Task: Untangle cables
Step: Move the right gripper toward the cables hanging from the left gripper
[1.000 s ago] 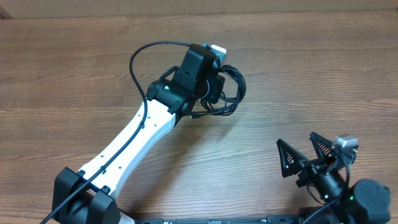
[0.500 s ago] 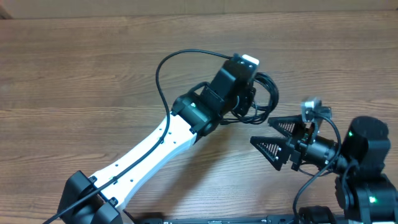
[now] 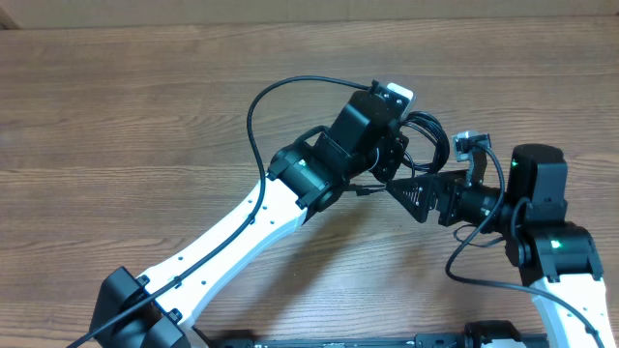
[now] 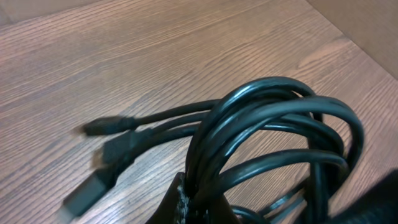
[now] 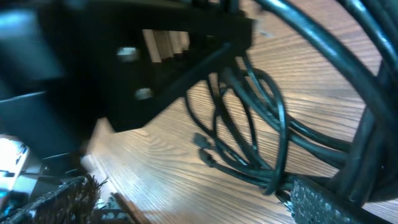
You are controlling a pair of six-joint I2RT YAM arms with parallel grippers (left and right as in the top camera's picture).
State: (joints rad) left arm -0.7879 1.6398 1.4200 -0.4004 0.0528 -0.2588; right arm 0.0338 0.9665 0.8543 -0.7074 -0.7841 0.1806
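Looking down from overhead, I am clamping my left gripper (image 3: pixel 392 159) on the cables (image 3: pixel 432 133), whose black loops are bulging out just past its fingertips, above the wooden table (image 3: pixel 145 116). My right gripper (image 3: pixel 426 190) is reaching in from the opposite side with its jaws standing wide apart, its tips right beside the bundle and close to my left gripper. Through the left wrist camera, the loops are rising out of my closed grip and curving off to the right, while three plug ends (image 4: pixel 102 127) are trailing off to the left over the wood grain, blurred. Through the right wrist camera, the bundle is hanging ahead of me between my two spread fingers (image 5: pixel 326 204). Several strands are dangling below the dark body of my left gripper, and I cannot tell whether any strand is touching my pads.
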